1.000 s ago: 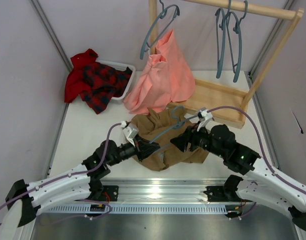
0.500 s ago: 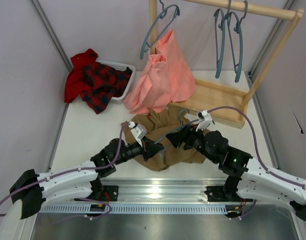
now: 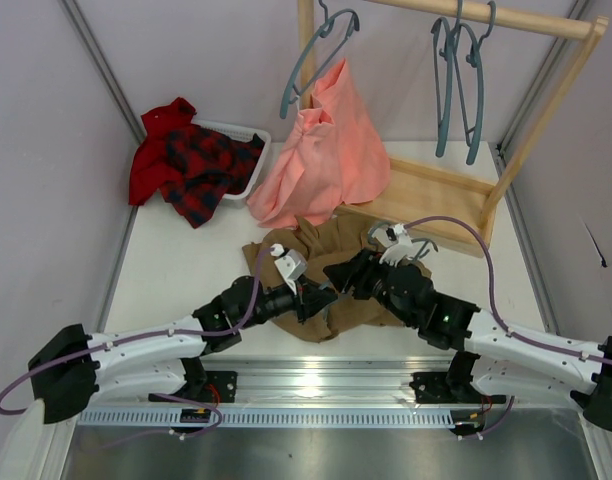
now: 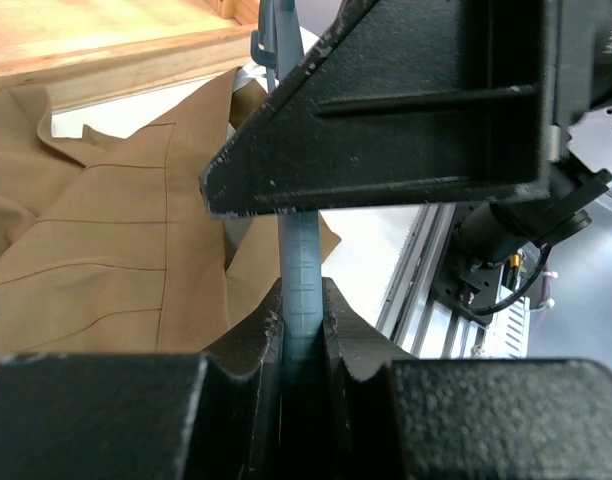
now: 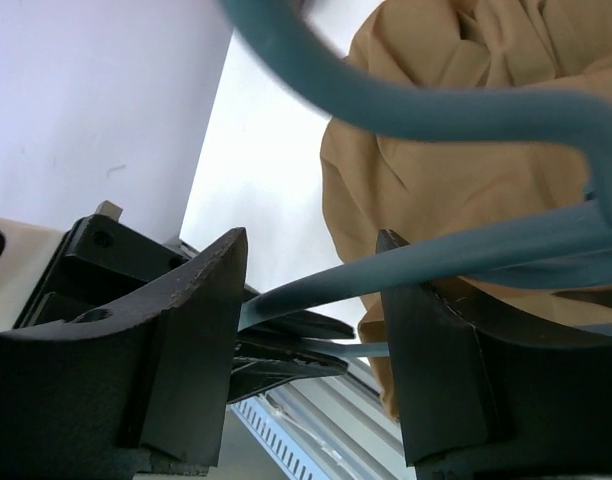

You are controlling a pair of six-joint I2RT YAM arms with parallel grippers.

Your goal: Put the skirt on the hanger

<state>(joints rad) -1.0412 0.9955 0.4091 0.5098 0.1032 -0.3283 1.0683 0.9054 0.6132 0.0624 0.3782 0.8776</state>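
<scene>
The khaki skirt (image 3: 336,250) lies crumpled on the table's middle; it also shows in the left wrist view (image 4: 116,240) and the right wrist view (image 5: 456,180). My left gripper (image 3: 323,298) is shut on a thin arm of a grey-blue hanger (image 4: 300,270), just above the skirt's near edge. My right gripper (image 3: 336,274) is open and faces the left one. The hanger's arm (image 5: 466,255) passes between its fingers (image 5: 201,330) without being clamped. In the top view the arms hide most of the hanger.
A salmon-pink garment (image 3: 326,150) hangs from a hanger on the wooden rack (image 3: 436,195). More grey-blue hangers (image 3: 456,80) hang on its rail at the back right. A white basket (image 3: 248,170) with a red plaid garment (image 3: 191,165) stands at the back left.
My left gripper has moved right with the hanger. My right gripper has moved left toward it, so the two now meet over the skirt.
</scene>
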